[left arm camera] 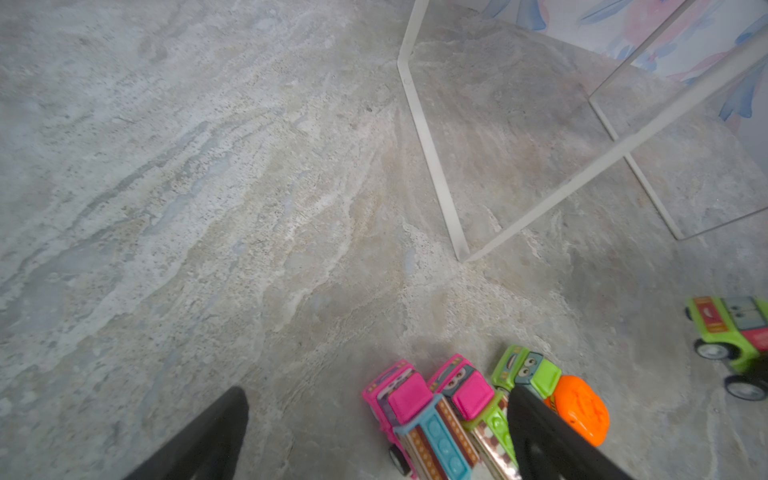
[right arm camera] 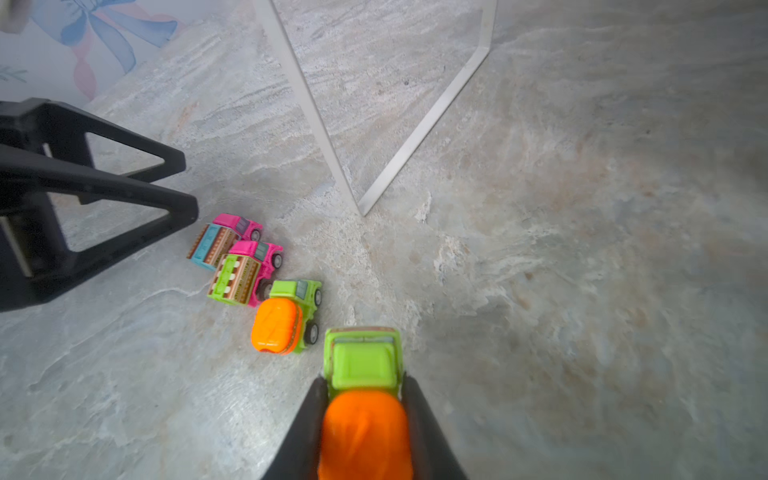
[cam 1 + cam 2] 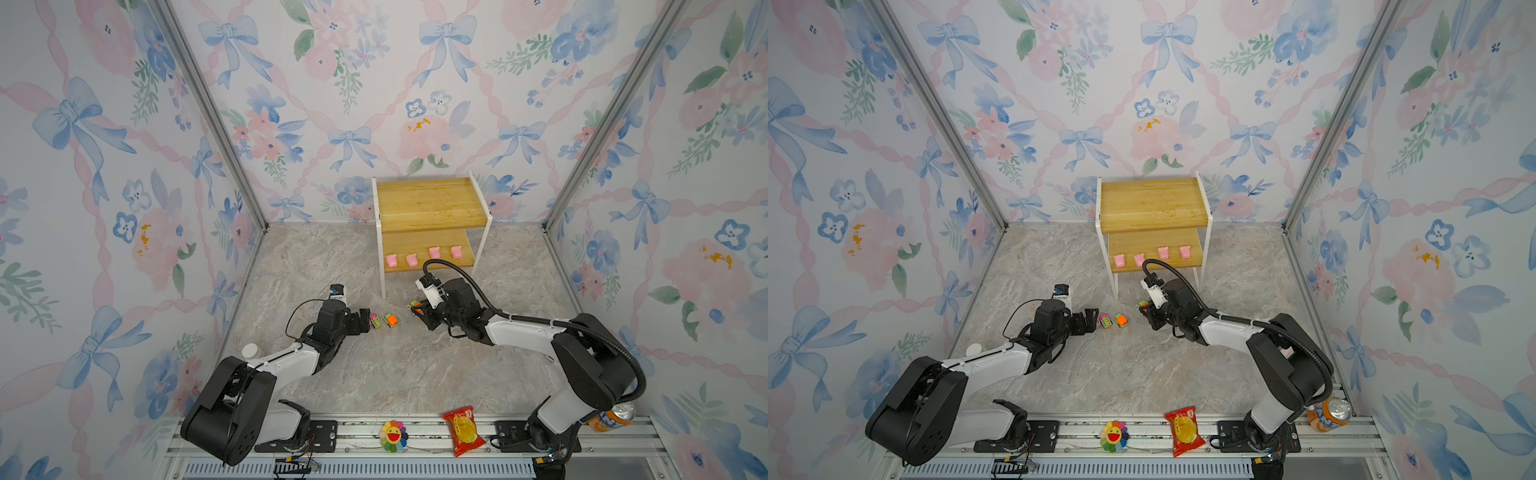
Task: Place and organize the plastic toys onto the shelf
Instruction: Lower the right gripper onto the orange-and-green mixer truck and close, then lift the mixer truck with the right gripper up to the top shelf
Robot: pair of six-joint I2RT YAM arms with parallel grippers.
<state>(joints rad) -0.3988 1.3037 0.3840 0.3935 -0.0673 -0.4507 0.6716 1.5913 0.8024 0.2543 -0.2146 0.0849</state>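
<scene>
- One green-orange car (image 2: pixel 363 361) is clamped between the fingers of the right hand (image 2: pixel 365 379), in front of the shelf (image 3: pixel 428 203)
- Three more cars sit close together on the worktop (image 3: pixel 415 374): pink-teal car (image 2: pixel 216 241), pink-green car (image 2: pixel 245 274), second green-orange car (image 2: pixel 291 316)
- Four pigs (image 3: pixel 412 260) stand in a row on the shelf's lower board
- Left hand (image 2: pixel 187 187) gapes wide, tips just beside the pink-teal car
- Flower (image 3: pixel 392 435) and snack packet (image 3: pixel 463 430) lie on the front rail (image 3: pixel 424 433)

Soft, even light comes from overhead, leaving only faint shadows under my arms on the counter (image 3: pixel 395 374). Both top views bow at their edges. Near my right wrist lens, the orange-topped car (image 2: pixel 365 432) is blurred.
</scene>
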